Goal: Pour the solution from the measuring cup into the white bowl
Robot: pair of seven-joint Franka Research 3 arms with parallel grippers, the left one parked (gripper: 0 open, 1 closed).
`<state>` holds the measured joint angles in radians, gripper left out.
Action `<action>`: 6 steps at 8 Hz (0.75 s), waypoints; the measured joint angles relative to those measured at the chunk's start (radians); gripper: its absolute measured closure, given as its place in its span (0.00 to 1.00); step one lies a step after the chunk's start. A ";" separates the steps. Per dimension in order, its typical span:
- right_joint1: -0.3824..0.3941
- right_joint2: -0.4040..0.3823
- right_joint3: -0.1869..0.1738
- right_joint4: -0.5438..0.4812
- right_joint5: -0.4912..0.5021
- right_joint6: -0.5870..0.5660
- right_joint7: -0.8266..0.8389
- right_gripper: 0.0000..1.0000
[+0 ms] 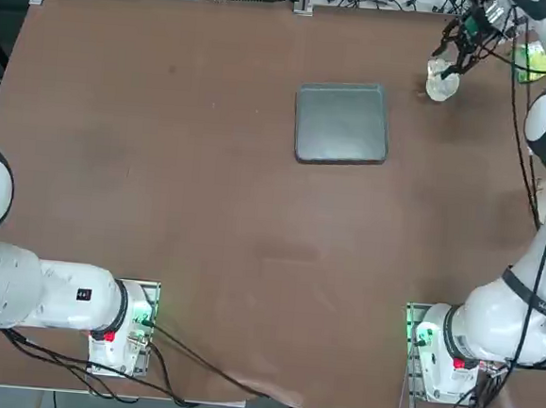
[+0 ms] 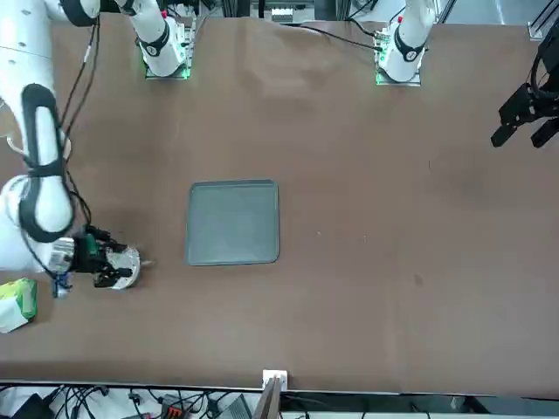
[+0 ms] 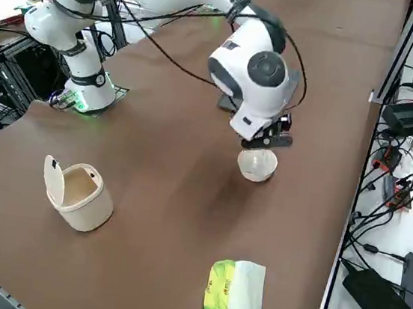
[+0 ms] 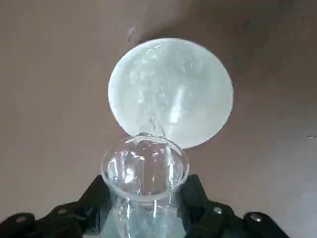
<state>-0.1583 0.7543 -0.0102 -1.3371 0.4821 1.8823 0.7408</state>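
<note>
In the right wrist view the measuring cup (image 4: 145,171), small and clear, is clamped between the black fingers (image 4: 198,203) of my right gripper (image 4: 146,218). It is tipped with its mouth over the white bowl (image 4: 171,91), and a thin clear stream runs from its lip into the bowl. The bowl (image 1: 440,86) sits at the table's far right corner, with my right gripper (image 1: 458,50) just above it. From the side, the gripper (image 3: 268,139) hangs over the bowl (image 3: 256,165), and the cup is hard to make out there. The front view shows the gripper (image 2: 100,259) beside the bowl (image 2: 124,262).
A grey tray (image 1: 343,123) lies at mid-table, left of the bowl. A cream cylindrical container (image 3: 77,195) with its flip lid up stands near the right edge. A green-and-white packet (image 3: 234,294) lies beyond the bowl. Cables run along the table's far edge.
</note>
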 joint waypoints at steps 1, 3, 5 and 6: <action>-0.019 0.001 0.000 0.000 0.043 -0.012 -0.022 0.26; -0.026 0.006 0.001 -0.001 0.129 -0.017 -0.040 0.26; -0.039 0.013 0.001 -0.002 0.197 -0.017 -0.044 0.26; -0.056 0.014 0.000 -0.005 0.247 -0.018 -0.052 0.26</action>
<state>-0.2146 0.7680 -0.0098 -1.3421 0.7294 1.8642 0.6885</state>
